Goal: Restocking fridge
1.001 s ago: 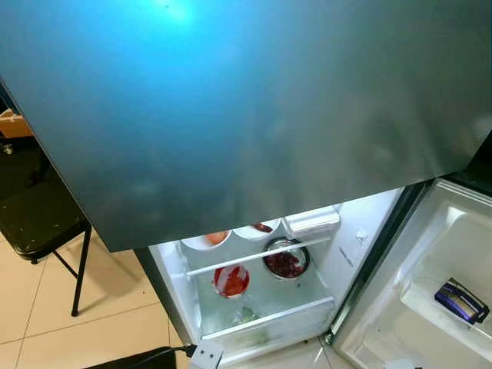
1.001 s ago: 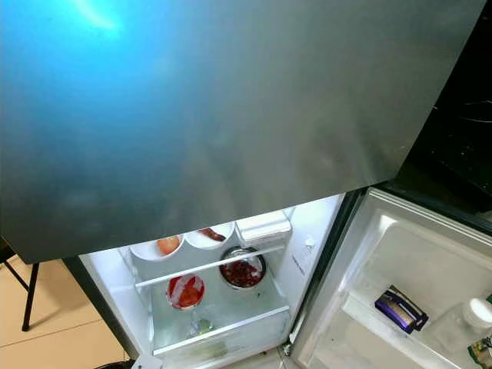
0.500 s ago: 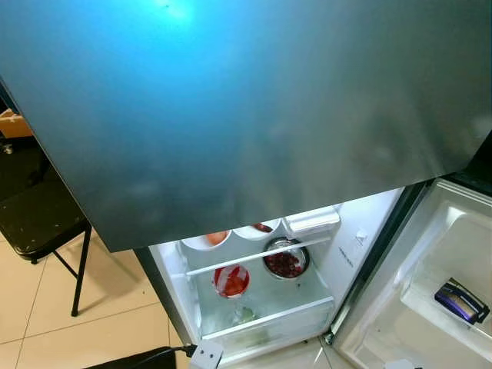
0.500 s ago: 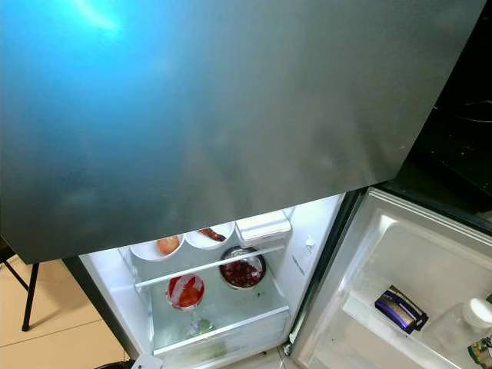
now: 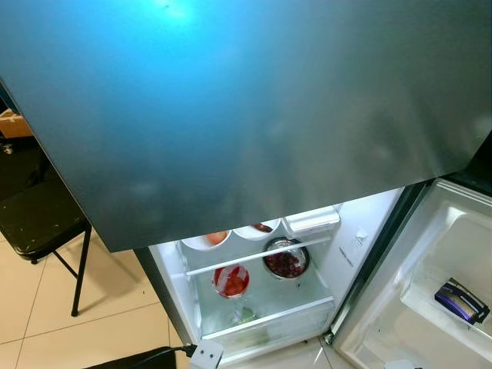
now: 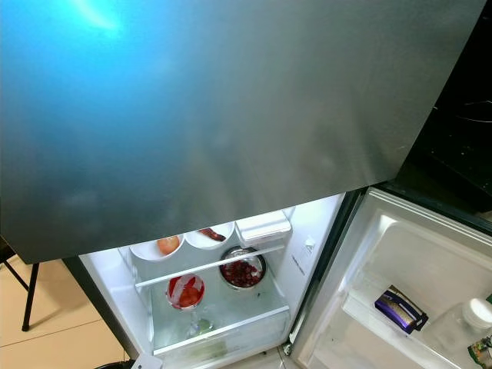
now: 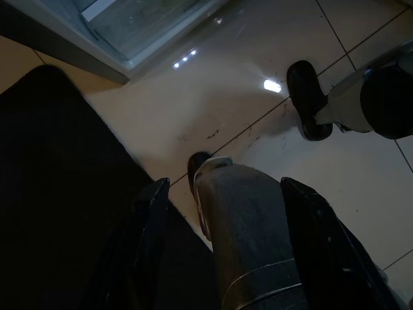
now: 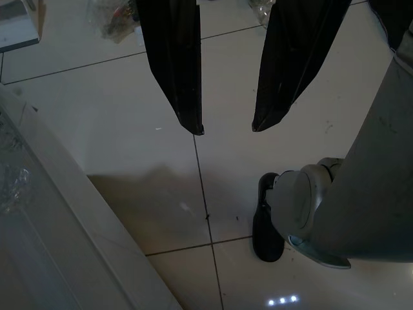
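Fridge [image 5: 254, 292] open; right hand [image 8: 226, 126] hangs apart.

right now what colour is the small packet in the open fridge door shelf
Dark purple-blue with a pale edge: small flat packet, clearest in the right eye view.

Upper fridge door [image 5: 246, 115] overhead, above open lower compartment [image 5: 261, 284]. Two bowls [image 5: 206, 240] [image 5: 257, 229] side by side at back of upper shelf; tray [image 5: 311, 220] to their right. Metal bowl [image 5: 285, 260] before right-hand bowl; covered bowl [image 5: 231, 280] left of it, on shelf below. Open lower door [image 6: 400, 307] to right; packet [image 6: 399, 309] in door shelf, bottle [image 6: 465, 319] just beside it on right. Chair [image 5: 42, 223] left of fridge. Mat [image 7: 58, 194] on floor before fridge.
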